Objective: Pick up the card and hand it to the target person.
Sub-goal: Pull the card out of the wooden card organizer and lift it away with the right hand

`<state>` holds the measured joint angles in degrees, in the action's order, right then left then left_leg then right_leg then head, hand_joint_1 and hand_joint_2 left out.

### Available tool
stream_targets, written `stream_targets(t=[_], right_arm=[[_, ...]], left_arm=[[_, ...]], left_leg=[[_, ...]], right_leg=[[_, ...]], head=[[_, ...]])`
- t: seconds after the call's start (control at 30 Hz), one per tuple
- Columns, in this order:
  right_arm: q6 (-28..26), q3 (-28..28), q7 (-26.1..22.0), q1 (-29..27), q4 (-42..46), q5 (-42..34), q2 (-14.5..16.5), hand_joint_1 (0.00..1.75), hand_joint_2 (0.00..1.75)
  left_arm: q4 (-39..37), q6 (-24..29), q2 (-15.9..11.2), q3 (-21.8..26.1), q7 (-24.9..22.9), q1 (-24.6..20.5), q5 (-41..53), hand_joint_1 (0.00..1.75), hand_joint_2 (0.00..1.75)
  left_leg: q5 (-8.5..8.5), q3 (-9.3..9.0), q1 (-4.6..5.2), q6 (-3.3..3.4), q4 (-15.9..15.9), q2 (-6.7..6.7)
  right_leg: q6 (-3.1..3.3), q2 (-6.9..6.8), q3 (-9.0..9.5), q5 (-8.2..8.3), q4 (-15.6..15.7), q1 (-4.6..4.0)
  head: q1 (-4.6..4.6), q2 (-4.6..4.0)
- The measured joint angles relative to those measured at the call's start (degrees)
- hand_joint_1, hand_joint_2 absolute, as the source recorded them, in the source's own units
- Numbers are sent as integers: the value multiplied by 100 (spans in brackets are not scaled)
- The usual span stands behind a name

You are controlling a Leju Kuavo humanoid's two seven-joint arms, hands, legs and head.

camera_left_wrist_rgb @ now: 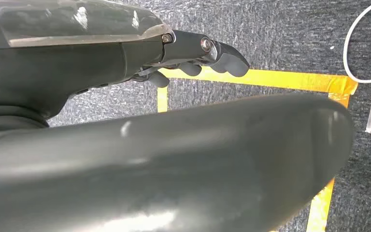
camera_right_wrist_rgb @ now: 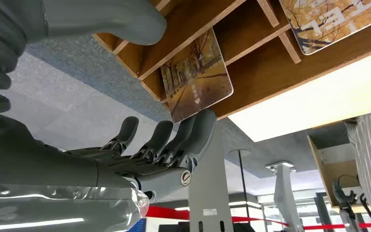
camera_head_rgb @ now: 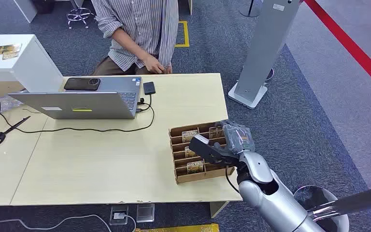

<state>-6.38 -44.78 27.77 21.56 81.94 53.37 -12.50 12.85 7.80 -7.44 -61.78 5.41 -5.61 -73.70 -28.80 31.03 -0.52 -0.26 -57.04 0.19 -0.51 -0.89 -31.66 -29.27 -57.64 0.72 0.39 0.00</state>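
A brown cardboard rack with slots stands near the front right corner of the table. Several picture cards stand in it, among them one at the far left. My right hand hovers over the rack's right side. In the right wrist view one autumn-tree card leans in its slot. The fingertips touch that card's edge, while the thumb lies apart on the rack. My left hand hangs over the floor and holds nothing. A person in a striped shirt sits across the table.
An open laptop with a phone on it sits at the back, left of centre, its black cable trailing across the table. Scissors lie at the left edge. A white pillar stand rises to the right of the table.
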Motion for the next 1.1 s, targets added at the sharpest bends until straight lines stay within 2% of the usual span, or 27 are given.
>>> stream_targets(t=[0.17, 0.33, 0.37, 0.5, 0.63, 0.7, 0.9, 1.03, 1.1], right_arm=[[-2, -9, 1, 24, -13, -2, 0, 76, 175], [-13, -41, 2, 40, -30, -7, 0, 106, 175], [-13, -48, 5, 41, -37, -7, 0, 108, 175], [-15, -78, 18, 41, -55, -7, 0, 110, 175], [-25, -93, 19, 41, -62, -6, 0, 100, 175], [-30, -98, 20, 41, -63, -5, 0, 103, 175], [-44, -107, 25, 41, -65, 3, 0, 128, 175], [-80, -107, 27, 44, -69, 11, 1, 175, 175], [-113, -107, 14, 47, -70, 15, 2, 175, 175]], left_arm=[[0, 0, 1, -1, 9, 0, 0, 0, 0], [0, 0, 0, 1, 9, 0, -2, 0, 0], [0, 0, 0, 0, 8, 0, -2, 0, 0], [0, 0, -1, 1, 5, 0, -2, 0, 0], [0, 0, -1, 1, 4, 0, -2, 0, 0], [0, -1, 0, 0, 3, 0, -2, 0, 0], [0, -1, -1, 0, 1, 0, -2, 0, 0], [0, 0, -1, 0, 1, 0, -2, 0, 0], [0, 1, 0, 0, 1, 0, -2, 0, 0]], left_leg=[[0, 0, 0, 0, 0, 0], [0, 0, 0, 0, 0, 0], [0, 0, 0, 0, 0, 0], [0, 0, 0, 0, 0, 0], [0, 0, 0, 0, 0, 0], [0, 0, 0, 0, 0, 0], [0, 0, 0, 0, 0, 0], [0, 0, 0, 0, 0, 0], [0, 0, 0, 0, 0, 0]], right_leg=[[0, 0, 0, 0, 0, 0], [0, 0, 0, 0, 0, 0], [0, 0, 0, 0, 0, 0], [0, 0, 0, 0, 0, 0], [0, 0, 0, 0, 0, 0], [0, 0, 0, 0, 0, 0], [0, 0, 0, 0, 0, 0], [0, 0, 0, 0, 0, 0], [0, 0, 0, 0, 0, 0]], head=[[-2, 1], [-3, 1], [-3, 1], [-2, 1], [-1, 0], [-2, 0], [-2, 1], [-2, 1], [-2, 2]])
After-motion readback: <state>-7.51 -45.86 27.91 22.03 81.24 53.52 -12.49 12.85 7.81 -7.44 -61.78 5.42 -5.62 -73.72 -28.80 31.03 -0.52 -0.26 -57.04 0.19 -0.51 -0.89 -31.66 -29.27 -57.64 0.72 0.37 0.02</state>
